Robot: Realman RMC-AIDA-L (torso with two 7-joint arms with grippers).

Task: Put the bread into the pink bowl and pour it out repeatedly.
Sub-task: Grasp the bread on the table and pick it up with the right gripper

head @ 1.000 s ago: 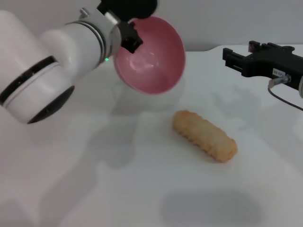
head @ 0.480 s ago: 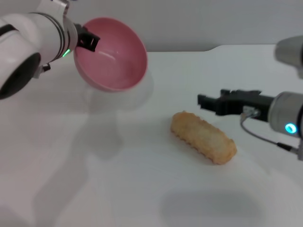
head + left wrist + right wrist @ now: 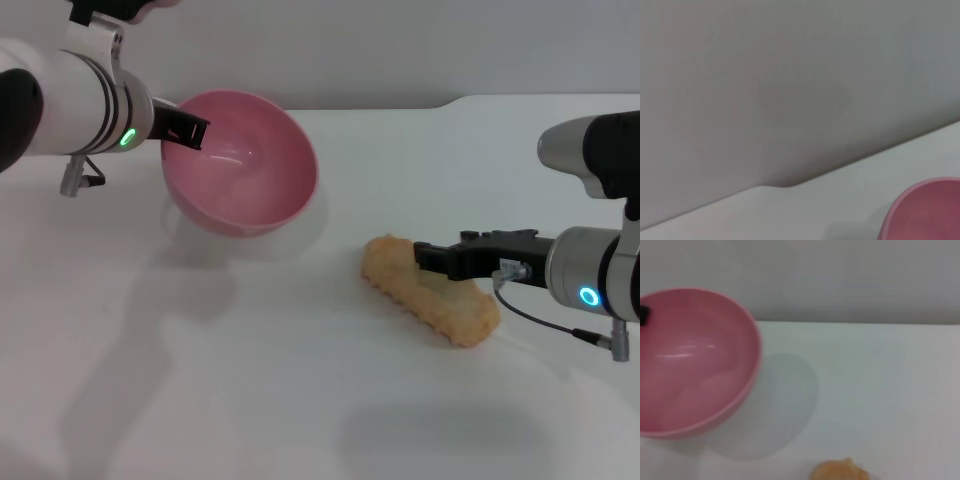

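The bread (image 3: 431, 290) is lying on the white bench (image 3: 300, 400) directly under the right end effector (image 3: 432, 257), whose dark fingers are reaching across the loaf's upper middle; whether those fingers are spread or closed cannot be told, and no lift is seen. The pink bowl (image 3: 243, 162) is gripped by its rim in the left end effector (image 3: 186, 130), tilted with its mouth turned toward the bread, well apart from the right end effector.

For a good pick, the fingers should be closed across the loaf's narrow width near its middle, so that it is carried level and not swung. The long axis is laid diagonally: one end is pointed toward the bowl, the other toward the right arm's body and the robot. The ridged golden top is facing upward
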